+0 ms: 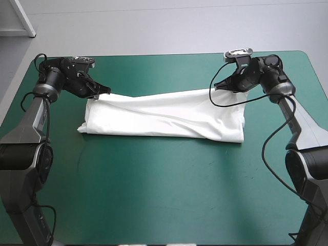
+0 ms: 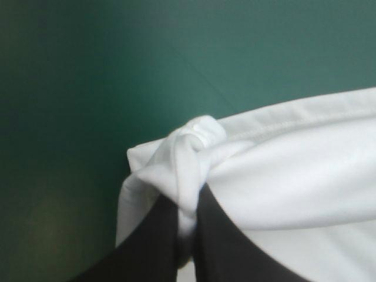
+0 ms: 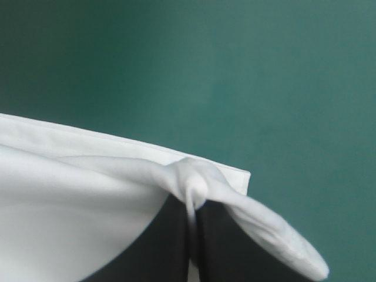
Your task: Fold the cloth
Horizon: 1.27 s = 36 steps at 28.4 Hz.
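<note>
- While the T-shirt [image 1: 164, 115] lies as a long white folded band across the middle of the high view, slightly above centre, its two far corners are each pinched by a tool.
- The left tool [image 1: 105, 92], in the upper left of the high view, is all but closed on the band's far left corner. The left wrist view shows a bunched knot of white fabric squeezed between its black fingers [image 2: 153, 249].
- The right tool [image 1: 216, 87], in the upper right, is likewise nearly closed, clamping the far right corner. In the right wrist view a thin fold of cloth runs down between its fingers [image 3: 158, 252], and a flap drapes over one of them.
- The band's near edge rests on the tabletop [image 1: 154, 195], on its teal-green cover. The far edge runs from one tool to the other, sitting higher in the frame at the right.
- Soft creases run lengthwise, and the band is wider at its right end than its left.
</note>
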Each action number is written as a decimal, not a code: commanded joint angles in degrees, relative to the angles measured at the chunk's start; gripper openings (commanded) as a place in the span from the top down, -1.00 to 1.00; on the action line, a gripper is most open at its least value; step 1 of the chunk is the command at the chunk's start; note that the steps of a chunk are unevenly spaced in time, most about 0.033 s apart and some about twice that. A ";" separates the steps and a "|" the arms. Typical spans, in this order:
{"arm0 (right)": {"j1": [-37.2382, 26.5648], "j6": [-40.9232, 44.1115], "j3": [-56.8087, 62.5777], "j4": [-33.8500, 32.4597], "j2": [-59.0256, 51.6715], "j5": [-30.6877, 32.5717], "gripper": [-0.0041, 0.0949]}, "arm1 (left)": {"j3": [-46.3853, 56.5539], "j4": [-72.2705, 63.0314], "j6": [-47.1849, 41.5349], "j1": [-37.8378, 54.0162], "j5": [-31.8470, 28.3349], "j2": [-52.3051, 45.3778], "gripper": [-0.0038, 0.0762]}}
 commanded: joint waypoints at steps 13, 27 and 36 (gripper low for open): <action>-0.13 0.74 -4.20 3.39 3.43 -12.01 -0.57 | -3.78 -0.61 0.28 -0.22 -11.10 1.30 -0.34; -0.24 0.05 -6.12 1.31 -7.42 10.69 -0.39 | -25.85 -6.78 -0.55 -4.26 11.74 0.70 0.04; -3.31 -2.52 -0.21 2.19 -12.88 13.20 -0.39 | -28.29 -2.33 -0.26 -15.43 13.22 1.06 0.85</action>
